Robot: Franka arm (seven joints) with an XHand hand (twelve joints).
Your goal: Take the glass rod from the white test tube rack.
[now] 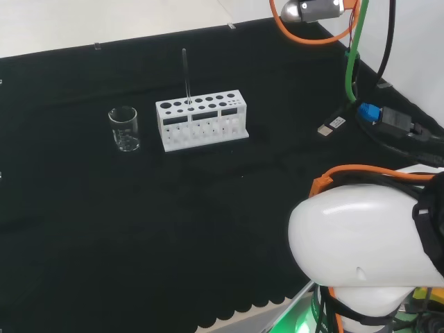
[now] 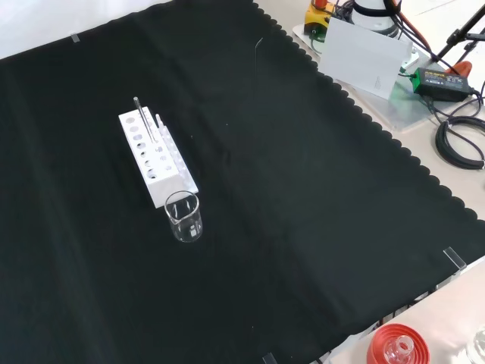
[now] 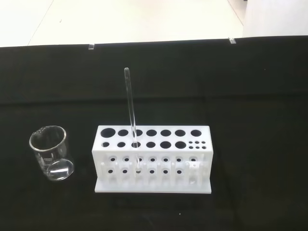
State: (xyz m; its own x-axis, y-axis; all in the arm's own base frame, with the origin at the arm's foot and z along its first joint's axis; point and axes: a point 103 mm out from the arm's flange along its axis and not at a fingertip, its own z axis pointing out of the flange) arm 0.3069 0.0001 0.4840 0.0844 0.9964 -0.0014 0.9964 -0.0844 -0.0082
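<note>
A white test tube rack with two rows of holes stands on the black cloth. A clear glass rod stands upright in one of the rack's holes and rises well above its top. An empty small glass beaker stands close beside one end of the rack, apart from it. The wrist view looks at the rack and the rod from some distance.
The arm's white link bulks at the lower right of the head view, with orange and green cables above it. A red ribbed stand holding a flask sits off the cloth's near edge in the front view. Cables and a power brick lie at the far right.
</note>
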